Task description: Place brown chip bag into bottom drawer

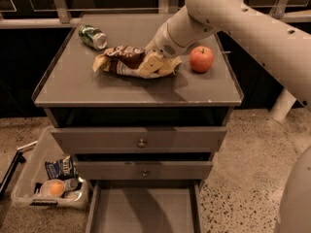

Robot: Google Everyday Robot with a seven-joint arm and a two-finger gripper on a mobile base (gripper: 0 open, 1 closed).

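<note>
The brown chip bag (127,61) lies crinkled on top of the grey cabinet, left of centre, with its tan ends pointing left and right. My gripper (156,63) is down on the bag's right end, reaching in from the upper right on the cream arm. The arm's wrist covers part of that end of the bag. The bottom drawer (144,211) is pulled out at the foot of the cabinet, and its flat grey floor is bare.
A green can (92,36) lies on its side at the back left of the cabinet top (73,89). A red apple (201,58) stands just right of my gripper. The two knobbed drawers above are closed. A clear bin (51,183) with snacks sits on the floor at the left.
</note>
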